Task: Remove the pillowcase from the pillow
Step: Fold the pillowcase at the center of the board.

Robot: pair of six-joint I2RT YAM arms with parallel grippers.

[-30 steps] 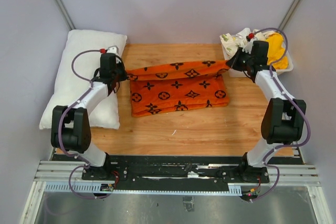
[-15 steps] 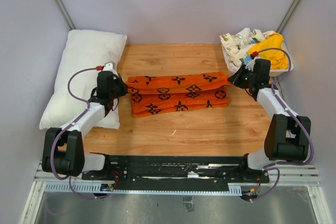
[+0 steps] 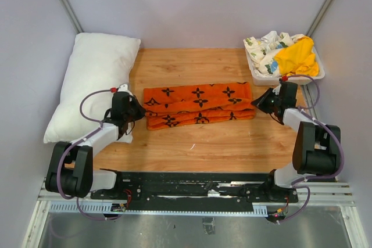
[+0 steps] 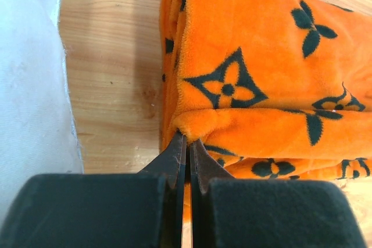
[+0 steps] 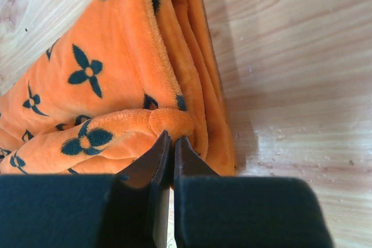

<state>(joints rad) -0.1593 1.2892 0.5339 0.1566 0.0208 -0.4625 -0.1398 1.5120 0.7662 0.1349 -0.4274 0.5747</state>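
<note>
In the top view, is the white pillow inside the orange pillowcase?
No, the pillow lies bare at the left, apart from the pillowcase, which is folded flat at the middle.

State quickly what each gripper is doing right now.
Left gripper: shut on the orange flower-printed fabric pillowcase.
Right gripper: shut on the same pillowcase.
</note>
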